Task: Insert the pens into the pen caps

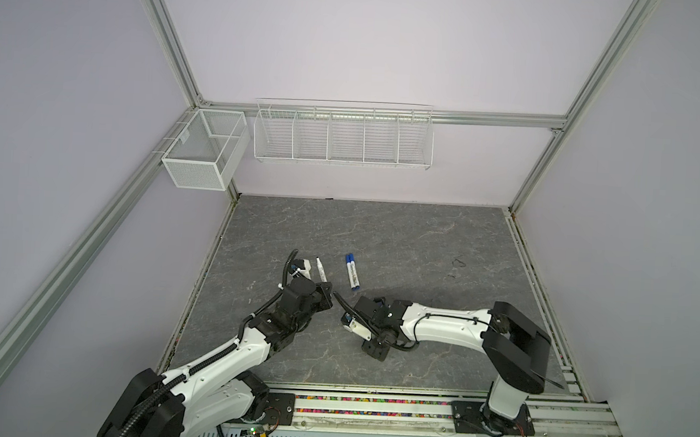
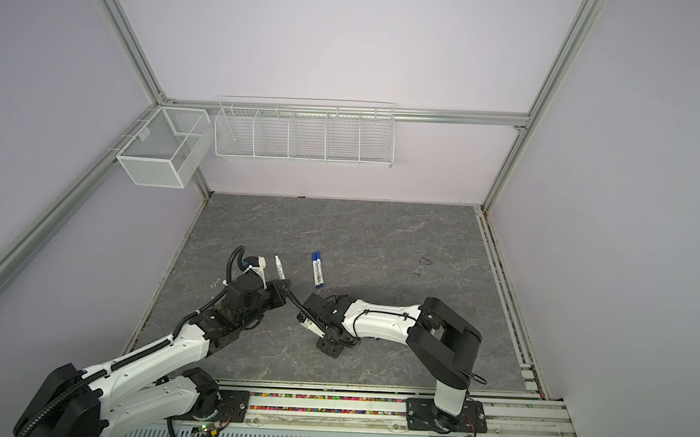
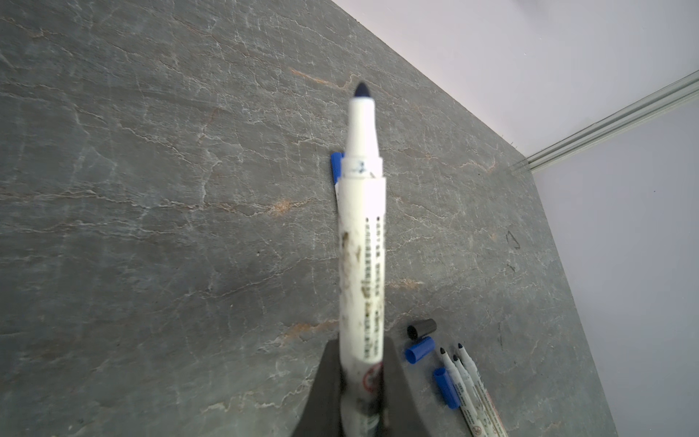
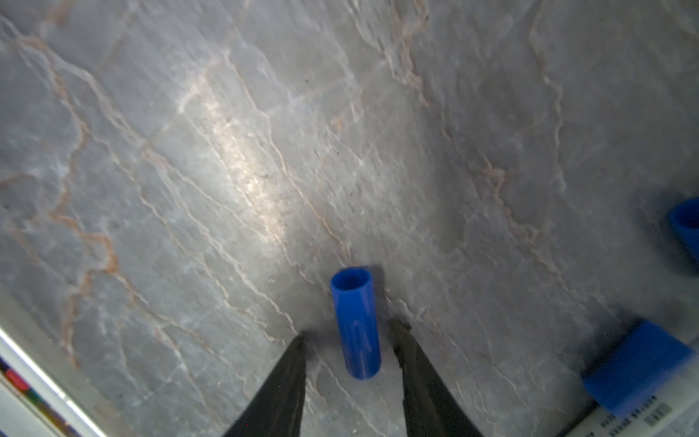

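One blue cap (image 4: 686,227) is cut off at the edge.

My left arm (image 1: 223,353) reaches in from the near left corner of the table (image 1: 422,240), and my left gripper (image 3: 361,342) is clamped on the lower barrel of a pen (image 3: 361,246) that juts out beyond my fingertips. My right arm (image 1: 441,327) folds low over the table's near middle, wrist bent downward, my right gripper (image 4: 350,331) parted with its fingertips down near the surface.
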Controlling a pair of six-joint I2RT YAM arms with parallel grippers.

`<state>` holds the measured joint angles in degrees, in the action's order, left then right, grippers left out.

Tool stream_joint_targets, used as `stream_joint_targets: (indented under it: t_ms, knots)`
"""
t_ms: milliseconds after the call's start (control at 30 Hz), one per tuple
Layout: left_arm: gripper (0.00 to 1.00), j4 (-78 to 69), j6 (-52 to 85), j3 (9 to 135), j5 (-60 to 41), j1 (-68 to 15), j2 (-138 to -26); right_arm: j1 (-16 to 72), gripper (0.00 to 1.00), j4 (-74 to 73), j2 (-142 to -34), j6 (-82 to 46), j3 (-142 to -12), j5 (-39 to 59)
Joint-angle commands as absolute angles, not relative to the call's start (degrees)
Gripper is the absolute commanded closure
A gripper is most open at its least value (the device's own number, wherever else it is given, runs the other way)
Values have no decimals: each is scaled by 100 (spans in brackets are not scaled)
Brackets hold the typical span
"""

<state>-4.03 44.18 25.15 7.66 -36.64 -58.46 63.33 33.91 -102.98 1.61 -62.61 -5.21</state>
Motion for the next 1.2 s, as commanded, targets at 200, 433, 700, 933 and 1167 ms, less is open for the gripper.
stream_joint_targets:
  t_ms: [200,433,700,933,1167]
  knots:
    - [100,-536,4465,2436,710,-3639,-5880,6056,58,3686,-10507,-363,-6289,-1195]
    - [100,-556,4465,2432,650,-3639,-5901,5852,58,3708,-10610,-531,-6566,-1634]
    - [100,-554,4465,2421,625,-3639,-5901,5792,59,3303,-10146,-577,-6478,-927]
    - [100,-554,4443,2388,663,-3639,-5866,5784,58,3201,-9690,-910,-6014,-226]
    - [100,-598,4440,2364,691,-3639,-5897,5801,56,2971,-9692,-1115,-5689,463]
